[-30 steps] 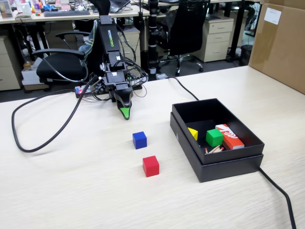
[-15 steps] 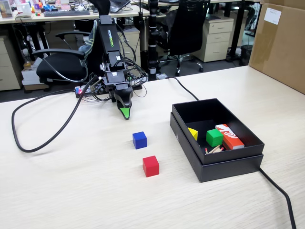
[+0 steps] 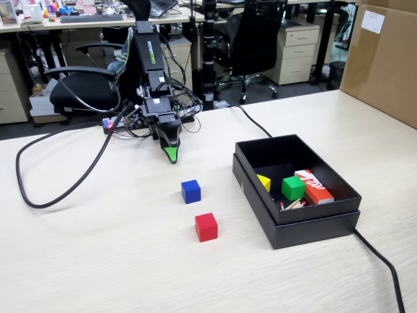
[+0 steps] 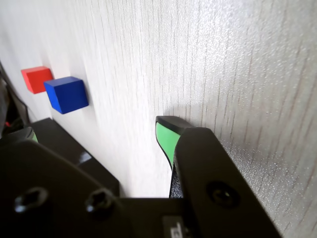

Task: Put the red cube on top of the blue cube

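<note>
Office desk, pale wood. My gripper (image 3: 171, 155) parked nose-down near base, jaws look open, empty. Red cube (image 3: 206, 227) sits apart from blue cube (image 3: 191, 191), nearer camera. I'd open wide, reach past blue, descend square over red.

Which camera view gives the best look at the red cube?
The fixed view: the red cube stands whole and unobstructed on the table, nearer the camera than the blue cube. The wrist view shows only a small red cube near the left edge, partly hidden behind the blue one.
</note>
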